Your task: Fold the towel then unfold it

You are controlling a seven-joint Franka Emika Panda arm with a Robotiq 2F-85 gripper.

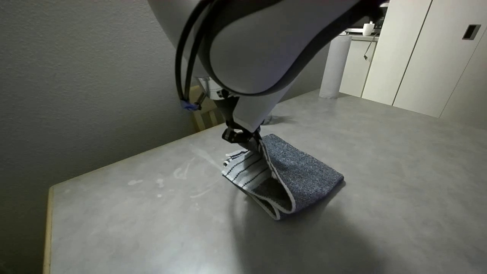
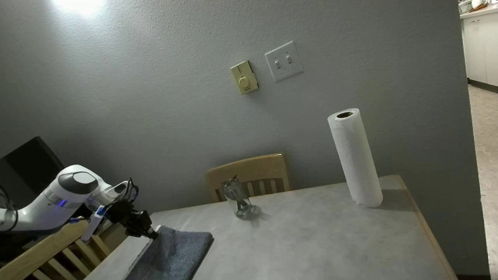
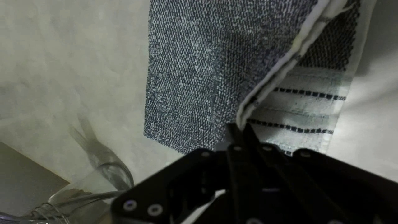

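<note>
Towel, doubled-over grey-blue cloth: my black two-fingered gripper pinches its white hem. Folding, I judge; next, lower, release.

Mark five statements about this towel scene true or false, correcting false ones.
1. The jaws are shut on an edge of the towel. True.
2. The towel lies fully spread out. False: it is folded, one layer raised at the jaws.
3. A glass jar and a paper roll stand on the table. True.
4. The jar touches the towel. False: they are apart.
5. The towel is plain all over. False: one part shows dark stripes.
</note>
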